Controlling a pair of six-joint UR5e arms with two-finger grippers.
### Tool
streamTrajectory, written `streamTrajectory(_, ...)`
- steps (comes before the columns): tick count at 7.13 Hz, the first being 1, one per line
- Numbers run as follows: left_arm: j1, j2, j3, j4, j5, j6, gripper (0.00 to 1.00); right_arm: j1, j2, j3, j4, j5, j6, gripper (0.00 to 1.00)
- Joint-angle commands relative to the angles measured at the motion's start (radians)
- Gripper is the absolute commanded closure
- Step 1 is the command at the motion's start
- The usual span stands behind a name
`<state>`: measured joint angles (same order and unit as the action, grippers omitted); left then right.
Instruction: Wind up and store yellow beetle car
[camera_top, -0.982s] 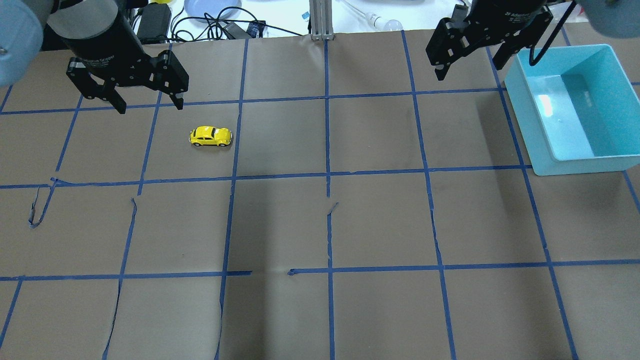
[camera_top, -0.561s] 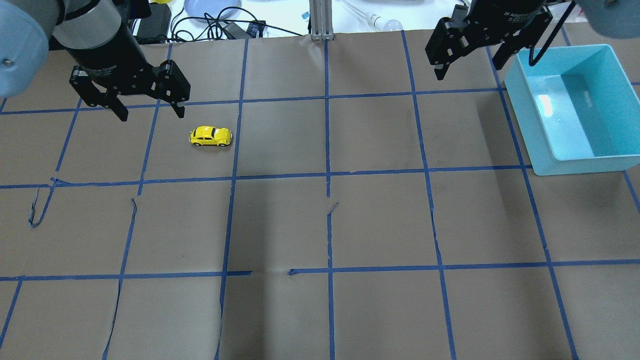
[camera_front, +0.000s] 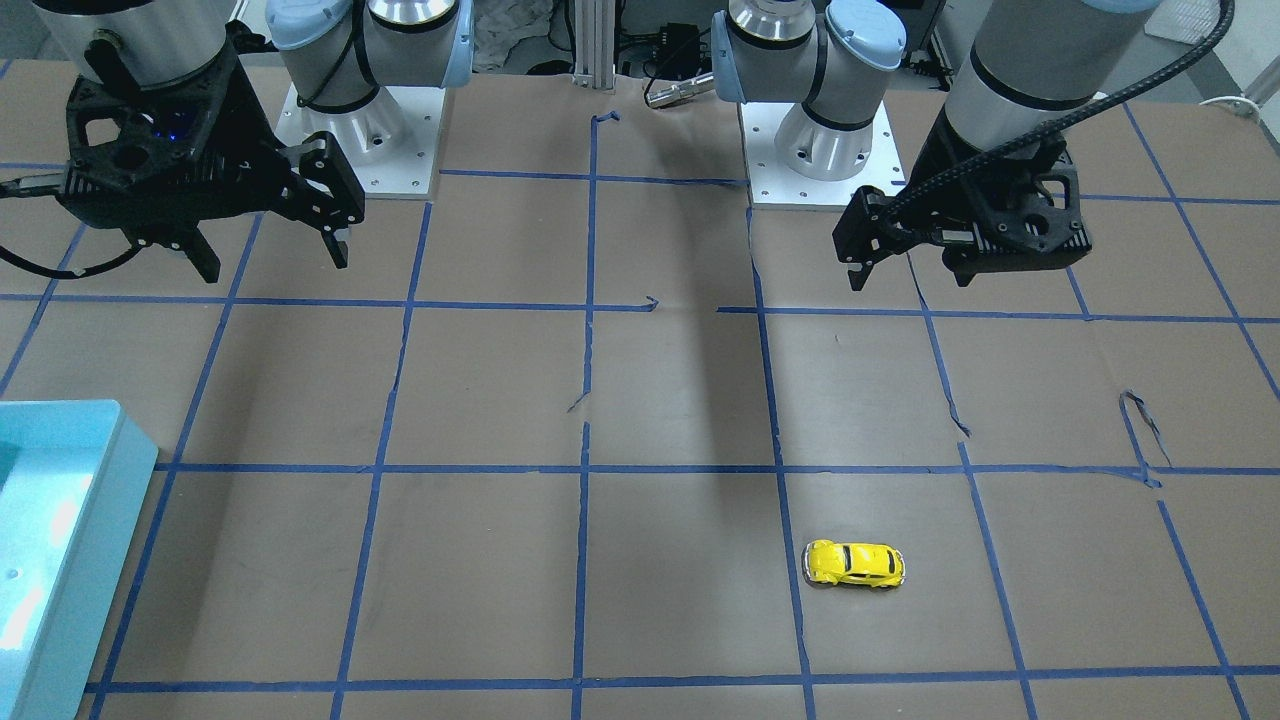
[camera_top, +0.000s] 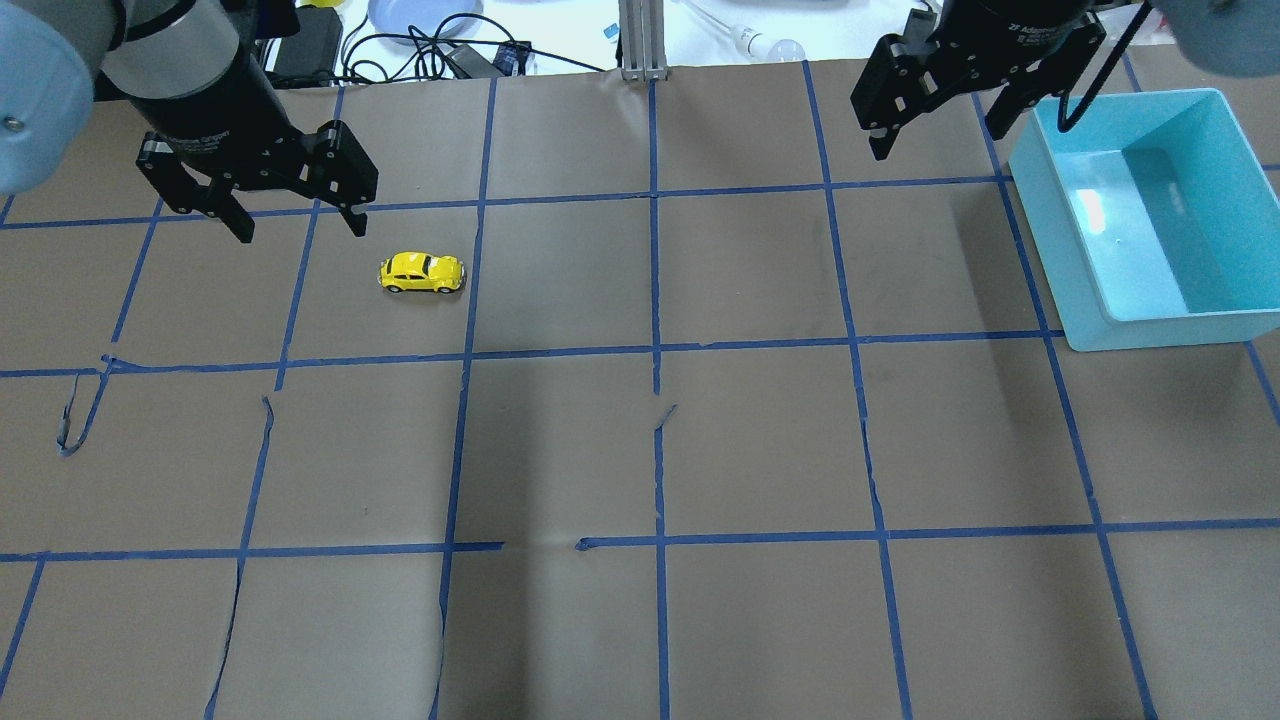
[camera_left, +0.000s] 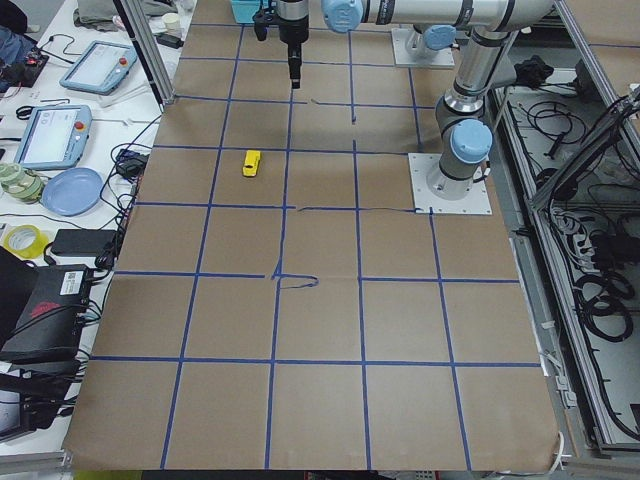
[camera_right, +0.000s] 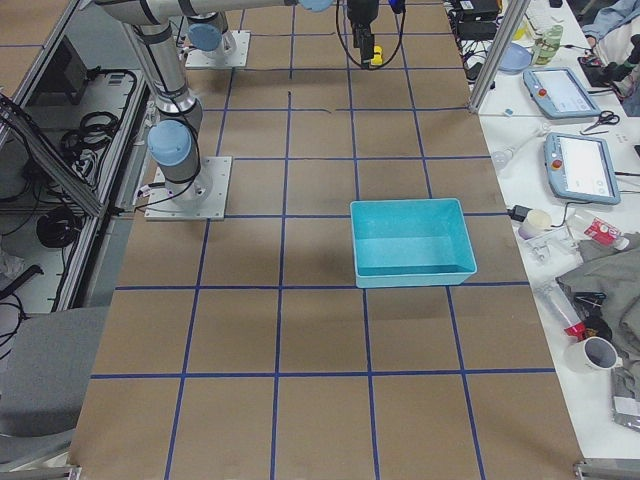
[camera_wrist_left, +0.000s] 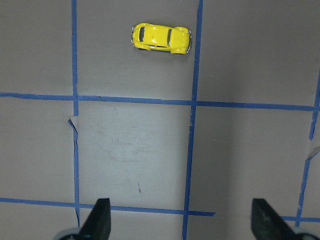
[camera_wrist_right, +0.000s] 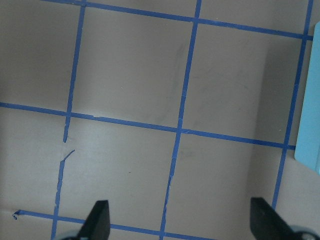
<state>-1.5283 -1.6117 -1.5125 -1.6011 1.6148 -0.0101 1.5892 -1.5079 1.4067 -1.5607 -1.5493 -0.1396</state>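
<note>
One yellow beetle car (camera_top: 422, 272) stands on its wheels in the upper left of the overhead view. It sits inside a single taped square of the paper-covered table (camera_top: 760, 450) and touches nothing. It lies lengthwise across the frame, so both of its long flanks are free, which we think suits a grasp from above.

Just up and left of it hangs the left gripper (camera_top: 300, 228). Its fingers are spread wide with nothing between them. In the left wrist view the car shows at the top centre, well ahead of the two fingertips at the bottom corners, so we take the gripper to be short of the car and not yet over it. We judge the wide spread to be readiness to straddle the small body, and neither winding nor storing has begun.

At the upper right of the overhead view the right gripper (camera_top: 938, 140) hangs with its fingers also apart, holding nothing. It is just beside the open-topped teal bin (camera_top: 1150, 330), which stands at the right edge, well apart from the car. We take the bin to be where the car is to be stored.
</note>
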Motion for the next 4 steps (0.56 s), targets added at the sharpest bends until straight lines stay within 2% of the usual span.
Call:
streamTrajectory(1,0.002,-0.002,-0.002,0.000,0.007,0.002,0.00,0.000,0.000,0.000,0.001,0.000,0.000,0.00)
streamTrajectory(4,0.010,-0.001,-0.008,0.003,-0.010,0.005,0.00,0.000,0.002,0.000,-0.001,0.002,0.000,0.00)
